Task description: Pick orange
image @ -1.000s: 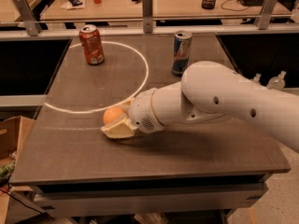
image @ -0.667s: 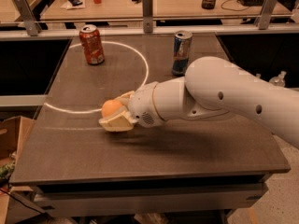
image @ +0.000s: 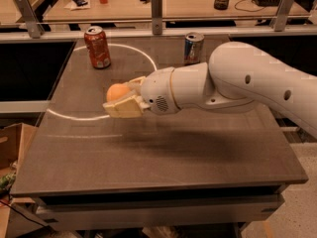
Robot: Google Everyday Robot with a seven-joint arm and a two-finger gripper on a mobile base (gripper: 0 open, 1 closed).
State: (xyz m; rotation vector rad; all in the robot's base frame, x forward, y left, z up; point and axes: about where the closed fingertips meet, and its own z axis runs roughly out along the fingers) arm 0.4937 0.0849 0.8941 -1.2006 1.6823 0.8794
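Observation:
The orange (image: 116, 90) is a small round orange fruit held between the tan fingers (image: 124, 108) of my gripper (image: 118, 95). The gripper is shut on it at the left-middle of the dark table (image: 198, 155), a little above the surface, with a shadow on the tabletop below. My white arm (image: 237, 81) reaches in from the right. The fingers hide part of the orange.
A red-orange soda can (image: 97, 47) stands at the back left inside a white circle line (image: 74, 117). A blue can (image: 193, 47) stands at the back middle. A metal rail (image: 157, 14) runs behind the table. A cardboard box (image: 10, 148) sits on the floor at left.
The gripper has risen and shifted slightly back with the orange held in it; the orange is now off the table surface. The cans have not moved.

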